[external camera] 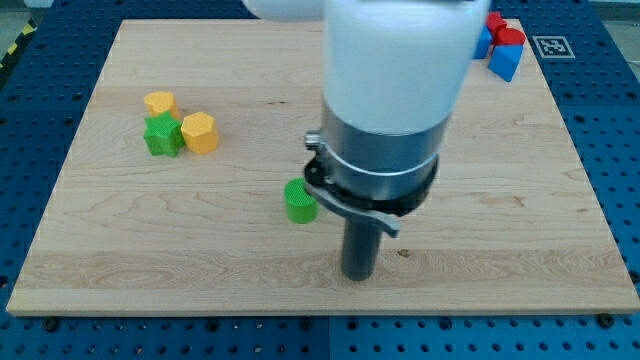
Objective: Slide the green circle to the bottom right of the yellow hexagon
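The green circle (299,200) stands near the board's middle, a little left of centre. The yellow hexagon (200,132) lies at the upper left, well to the circle's upper left. My tip (358,276) rests on the board to the lower right of the green circle, a short gap away and not touching it. The arm's wide white and grey body (385,110) hangs over the board's middle and hides what lies behind it.
A green star-shaped block (163,135) touches the yellow hexagon's left side, with another yellow block (159,102) just above it. Red and blue blocks (503,45) cluster at the top right corner. The wooden board (500,200) sits on a blue perforated table.
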`<control>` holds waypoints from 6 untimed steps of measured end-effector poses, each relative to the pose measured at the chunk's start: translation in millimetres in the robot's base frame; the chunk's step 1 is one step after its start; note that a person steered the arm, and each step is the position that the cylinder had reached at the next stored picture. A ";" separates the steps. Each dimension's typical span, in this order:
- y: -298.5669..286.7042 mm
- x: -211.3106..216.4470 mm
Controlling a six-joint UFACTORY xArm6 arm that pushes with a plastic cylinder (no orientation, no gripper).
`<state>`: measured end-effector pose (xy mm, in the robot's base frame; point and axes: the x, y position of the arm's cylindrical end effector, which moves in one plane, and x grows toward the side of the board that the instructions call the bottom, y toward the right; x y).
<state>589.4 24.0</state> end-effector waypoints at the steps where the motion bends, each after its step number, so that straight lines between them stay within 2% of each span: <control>1: -1.2 -2.2; 2: -1.1 -10.6; 3: -1.4 -38.1; 6: -95.5 -83.7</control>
